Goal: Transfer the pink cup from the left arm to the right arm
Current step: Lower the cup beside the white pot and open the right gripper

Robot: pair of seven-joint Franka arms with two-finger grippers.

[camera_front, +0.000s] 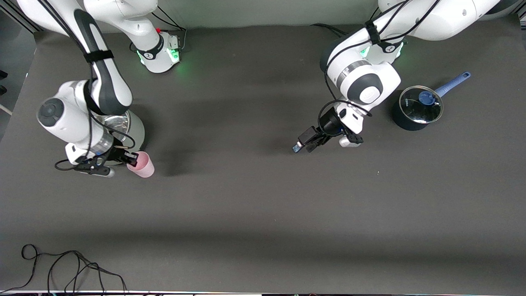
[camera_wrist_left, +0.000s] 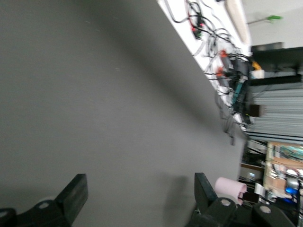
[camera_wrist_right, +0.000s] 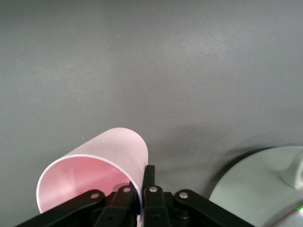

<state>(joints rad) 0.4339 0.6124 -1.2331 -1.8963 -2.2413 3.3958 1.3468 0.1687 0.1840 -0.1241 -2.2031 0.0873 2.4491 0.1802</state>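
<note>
The pink cup [camera_front: 142, 165] is a small pale-pink tumbler, held tilted low over the table beside a metal pot at the right arm's end. My right gripper [camera_front: 130, 158] is shut on its rim wall. In the right wrist view one finger is inside the cup [camera_wrist_right: 102, 165] and one outside, where the gripper [camera_wrist_right: 143, 182] pinches the wall. My left gripper [camera_front: 303, 146] is open and empty over bare table near the middle. In the left wrist view its gripper [camera_wrist_left: 139, 194] has its fingers wide apart with nothing between them, and the cup [camera_wrist_left: 230, 188] shows far off.
A metal pot [camera_front: 130, 128] sits under the right arm's wrist; its pale side shows in the right wrist view [camera_wrist_right: 258, 189]. A dark saucepan with a glass lid and blue handle [camera_front: 418, 107] stands at the left arm's end. A black cable [camera_front: 61, 267] lies near the front edge.
</note>
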